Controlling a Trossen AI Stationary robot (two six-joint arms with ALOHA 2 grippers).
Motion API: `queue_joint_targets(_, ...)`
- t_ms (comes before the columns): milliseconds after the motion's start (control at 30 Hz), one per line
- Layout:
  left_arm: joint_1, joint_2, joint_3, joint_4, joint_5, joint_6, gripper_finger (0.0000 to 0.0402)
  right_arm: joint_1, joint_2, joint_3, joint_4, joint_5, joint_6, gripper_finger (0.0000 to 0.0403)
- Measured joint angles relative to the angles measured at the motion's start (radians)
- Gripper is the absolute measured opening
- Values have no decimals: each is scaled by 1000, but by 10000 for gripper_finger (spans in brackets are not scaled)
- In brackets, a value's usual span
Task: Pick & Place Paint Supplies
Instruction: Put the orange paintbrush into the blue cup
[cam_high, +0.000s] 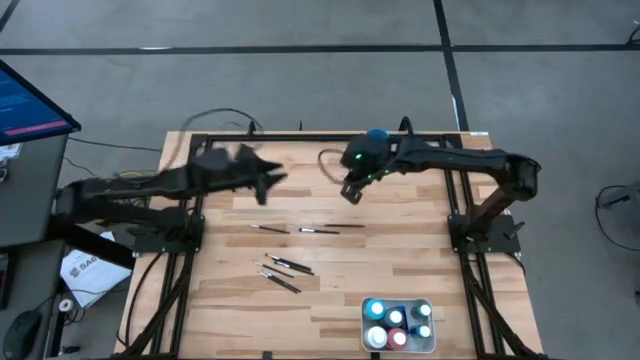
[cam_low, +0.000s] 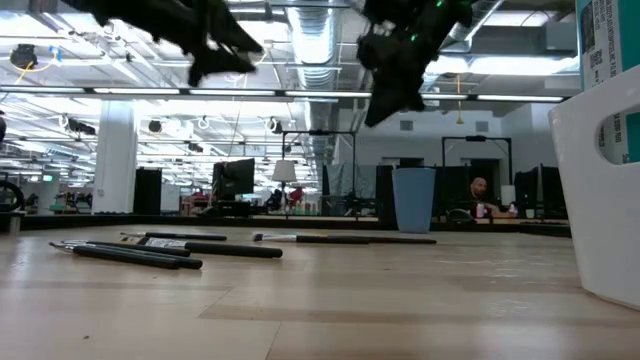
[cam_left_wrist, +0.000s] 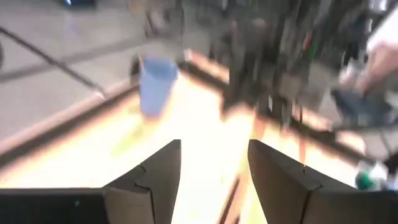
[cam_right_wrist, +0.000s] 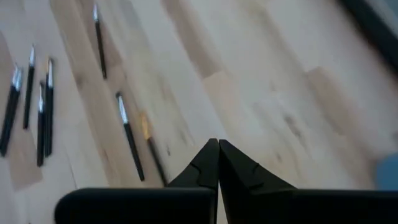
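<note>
Right gripper (cam_high: 350, 192) hung clenched and empty over the table's 12 o'clock edge, just at 7 o'clock of the blue cup (cam_high: 376, 137); left gripper (cam_high: 268, 186) hovered with jaws parted, holding nothing, around 10 o'clock. Paintbrushes (cam_high: 283, 266) lay loose mid-table in two clusters and the paint bottles (cam_high: 397, 326) sat in the white tray (cam_high: 432, 344) at 5 o'clock. My read on the risk: the brushes were thin, flat and bunched, so a descent with shut jaws would just shove them, and both arms converging mid-table could clash
</note>
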Motion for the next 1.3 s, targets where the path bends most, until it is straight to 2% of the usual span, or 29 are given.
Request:
queue_joint_targets(133, -49, 226, -2, 23, 98, 16, 177, 13, -70, 3, -31, 2, 49, 0)
queue_joint_targets(267, -96, 399, -1, 149, 136, 81, 177, 33, -113, 3, -54, -1, 43, 13)
queue_joint_targets(433, -120, 524, 0, 287, 145, 103, 177, 72, -143, 3, -55, 8, 33, 50)
queue_joint_targets(567, -119, 608, 11, 306, 142, 106, 177, 104, -173, 3, -57, 42, 50, 65)
queue_joint_targets(767, -152, 713, 33, 302, 159, 106, 177, 130, -174, 3, -97, 78, 52, 67)
queue_joint_targets(900, -179, 762, 53, 306, 77, 116, 177, 149, -151, 3, -121, 77, 53, 67)
queue_joint_targets(1033, -193, 786, 74, 306, 27, 167, 177, 163, -152, 3, -115, 78, 61, 67)
queue_joint_targets(1300, -191, 785, 82, 307, 24, 237, 177, 183, -153, 3, -115, 78, 79, 67)
